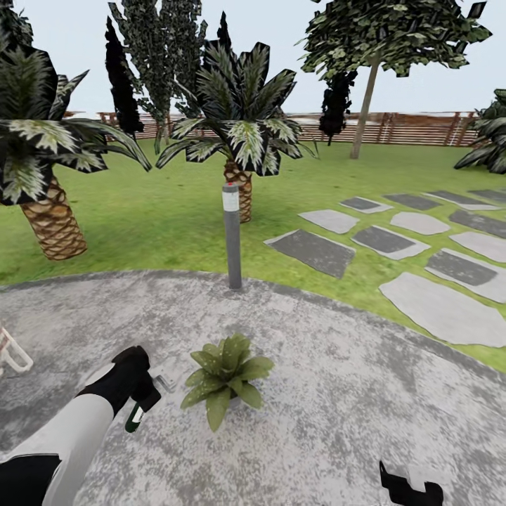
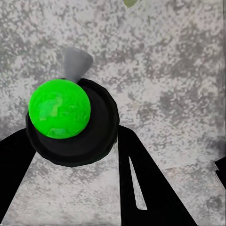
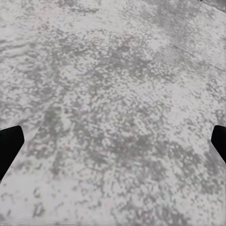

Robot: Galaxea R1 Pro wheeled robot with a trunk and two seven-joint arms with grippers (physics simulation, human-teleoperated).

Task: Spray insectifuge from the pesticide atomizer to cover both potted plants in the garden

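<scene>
On the round stone patio (image 1: 337,393) sits one potted plant (image 1: 226,376), a low rosette of speckled green leaves. Just to its left, my left gripper (image 1: 144,395) is shut on the pesticide atomizer (image 1: 138,414), a small dark bottle with a green end and a grey nozzle toward the plant. In the left wrist view the atomizer (image 2: 70,122) appears end-on as a black round body with a bright green cap and grey spout, between the black fingers (image 2: 150,183). My right gripper (image 1: 411,488) hangs open low over bare paving at the right, its fingertips (image 3: 9,143) wide apart.
A grey bollard lamp (image 1: 232,235) stands at the patio's far edge behind the plant. Palms (image 1: 53,211) (image 1: 242,190) grow on the lawn, stepping stones (image 1: 393,242) lead right, and a wooden fence (image 1: 407,130) closes the back. A white object (image 1: 10,355) pokes in at the left.
</scene>
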